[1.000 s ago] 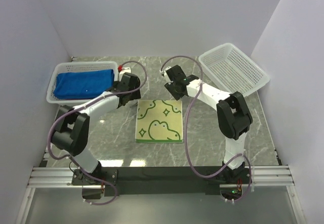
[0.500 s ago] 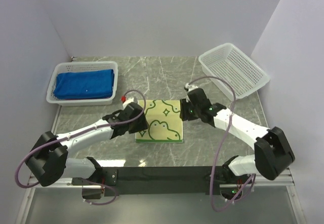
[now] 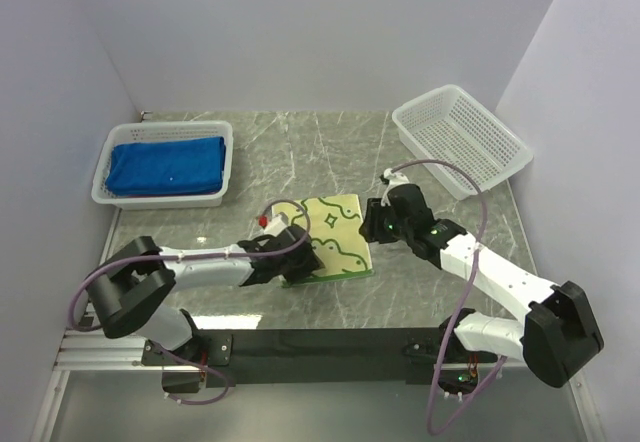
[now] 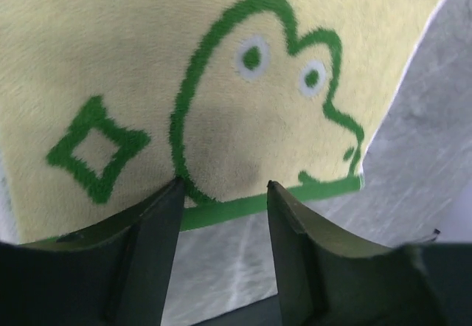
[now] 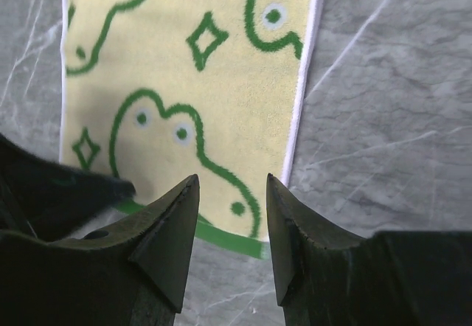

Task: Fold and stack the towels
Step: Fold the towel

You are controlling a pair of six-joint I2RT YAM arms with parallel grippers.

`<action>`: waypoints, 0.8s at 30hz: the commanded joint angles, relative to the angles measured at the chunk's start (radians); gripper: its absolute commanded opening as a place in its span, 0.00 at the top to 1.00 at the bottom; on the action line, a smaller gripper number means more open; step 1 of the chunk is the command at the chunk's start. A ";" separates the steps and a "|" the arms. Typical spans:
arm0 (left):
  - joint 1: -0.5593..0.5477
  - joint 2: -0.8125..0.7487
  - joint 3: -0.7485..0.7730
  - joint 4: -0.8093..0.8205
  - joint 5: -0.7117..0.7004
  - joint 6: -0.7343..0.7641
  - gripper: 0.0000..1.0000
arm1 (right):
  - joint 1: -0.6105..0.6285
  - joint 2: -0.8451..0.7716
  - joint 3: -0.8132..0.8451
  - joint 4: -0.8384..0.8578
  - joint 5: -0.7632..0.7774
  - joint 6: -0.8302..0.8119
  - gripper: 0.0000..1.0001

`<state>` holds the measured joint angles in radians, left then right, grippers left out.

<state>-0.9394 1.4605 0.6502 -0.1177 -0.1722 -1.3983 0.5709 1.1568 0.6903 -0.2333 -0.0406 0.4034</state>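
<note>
A pale yellow towel [image 3: 340, 227] with green frog and diamond motifs lies flat on the marble table, a green strip showing along its near edge. My left gripper [image 3: 296, 260] is low at the towel's near left corner. In the left wrist view it [image 4: 225, 187] is open, its fingertips at the towel's [image 4: 221, 68] green border with bare table between them. My right gripper [image 3: 373, 225] hovers at the towel's right side. In the right wrist view it [image 5: 231, 182] is open above the towel's [image 5: 184, 68] near right corner. A folded royal blue towel [image 3: 165, 165] lies in the left basket.
A white lattice basket [image 3: 160, 200] with the blue towel stands at the back left. A second white lattice basket [image 3: 460, 137], with nothing in it, stands tilted at the back right. The black rail [image 3: 320, 342] with both arm bases runs along the near edge.
Both arms swung from the towel's far edge to its near corners and the left one dropped low. Both grippers narrowed somewhat. The towel now sits slightly skewed with its green edge showing.
</note>
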 commanded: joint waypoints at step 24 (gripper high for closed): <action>0.355 0.042 0.489 -0.358 -0.024 1.125 0.10 | -0.201 0.086 0.275 -0.055 -0.183 -0.350 0.07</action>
<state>-0.6415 1.4326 1.0695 -0.4232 -0.3019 -0.5228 0.3737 1.2304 0.9569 -0.2626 -0.1684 0.1051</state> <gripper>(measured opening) 0.898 0.942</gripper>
